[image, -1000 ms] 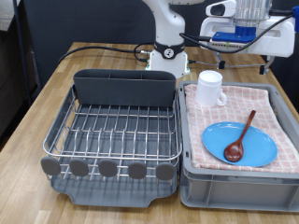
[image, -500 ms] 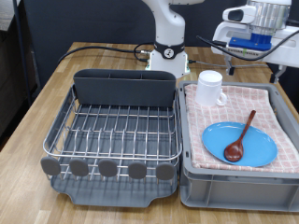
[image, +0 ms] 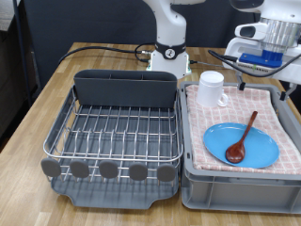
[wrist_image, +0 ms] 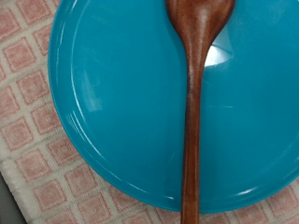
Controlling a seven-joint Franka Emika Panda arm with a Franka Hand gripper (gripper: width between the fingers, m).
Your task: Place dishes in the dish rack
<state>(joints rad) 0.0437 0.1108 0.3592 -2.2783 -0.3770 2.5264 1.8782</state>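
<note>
The light-blue plate [image: 265,149] lies flat on the pink checked towel [image: 235,111] in the grey bin. The reddish-brown wooden spoon [image: 243,139] rests across it, bowl end down on the plate. The white mug [image: 213,89] stands upside down at the bin's far corner. The dish rack [image: 66,127] with its grey cutlery box [image: 127,89] holds no dishes. My gripper [image: 266,49] hangs low over the bin's far right side, holding nothing that shows. The wrist view looks straight down on the plate [wrist_image: 112,84] and spoon [wrist_image: 194,112]; no fingers show there.
The grey bin [image: 235,188] stands at the exterior view's right, beside the rack, on a wooden table [image: 28,188]. The robot base [image: 169,47] and black cables [image: 94,49] lie behind the rack. The checked towel [wrist_image: 37,173] shows around the plate in the wrist view.
My arm has moved towards the exterior view's right and slightly down, from above the mug's far side to above the bin's far right. The dishes have not moved.
</note>
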